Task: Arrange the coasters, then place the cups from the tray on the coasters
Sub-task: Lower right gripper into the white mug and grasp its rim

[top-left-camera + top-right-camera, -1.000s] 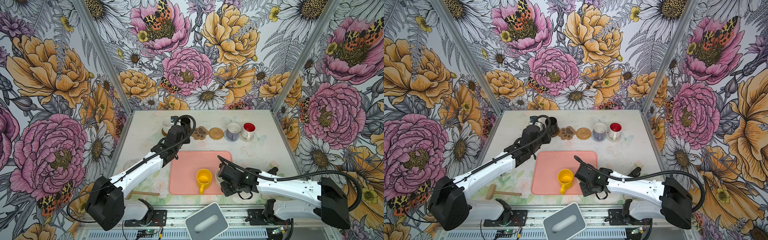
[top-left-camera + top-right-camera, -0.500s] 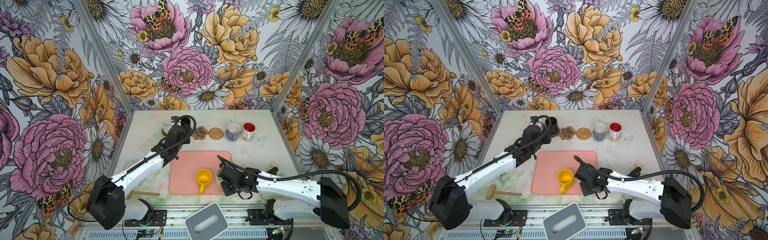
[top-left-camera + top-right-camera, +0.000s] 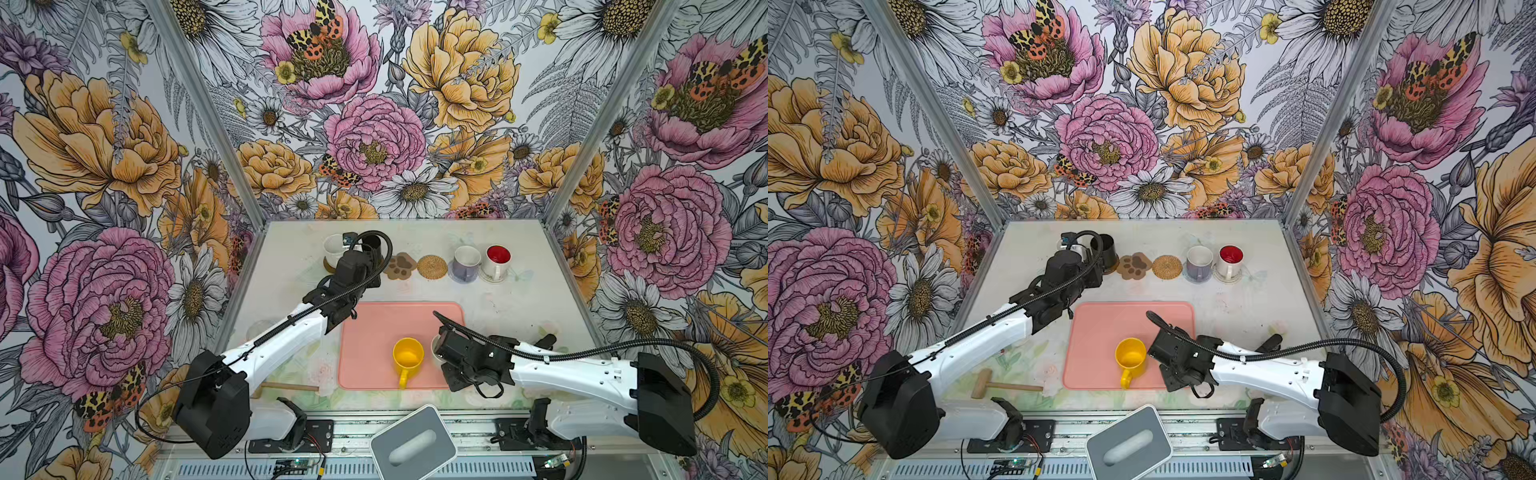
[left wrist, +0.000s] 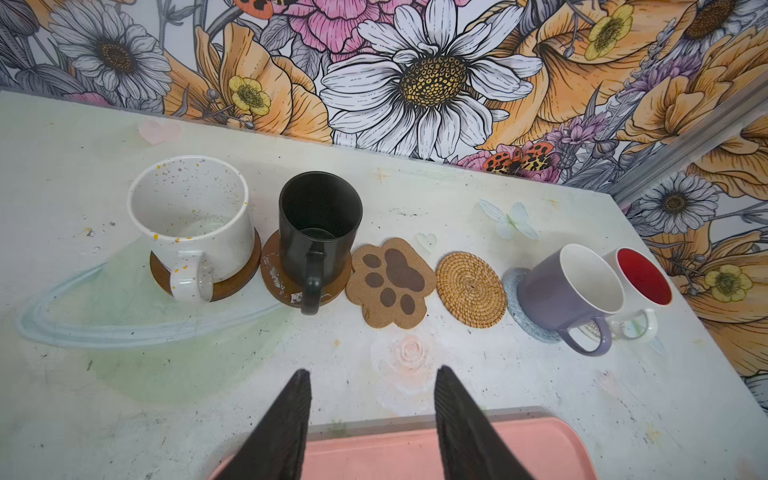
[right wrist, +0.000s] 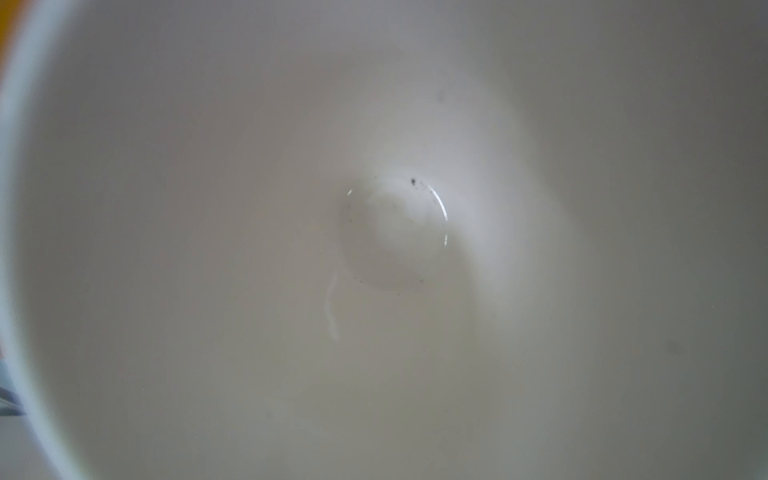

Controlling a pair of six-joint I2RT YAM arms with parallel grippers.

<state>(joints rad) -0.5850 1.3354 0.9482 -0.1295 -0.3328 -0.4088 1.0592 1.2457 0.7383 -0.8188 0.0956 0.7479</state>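
Cream-white cup (image 5: pixel 374 249) sits straight beneath the right arm (image 3: pixel 561 370), whose fingers are hidden, so I cannot tell their grip. The rattan coaster (image 3: pixel 432 267) is free at twelve o'clock. The left fingers (image 4: pixel 286 424) are spread and empty.

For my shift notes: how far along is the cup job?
Done: six coasters lined up; speckled white cup, black cup, lavender cup and red-lined cup sit on four. In hand: right claw is over a cream cup on the tray; grip unclear. To go: that cup and the yellow cup, for the bare paw coaster and rattan coaster.
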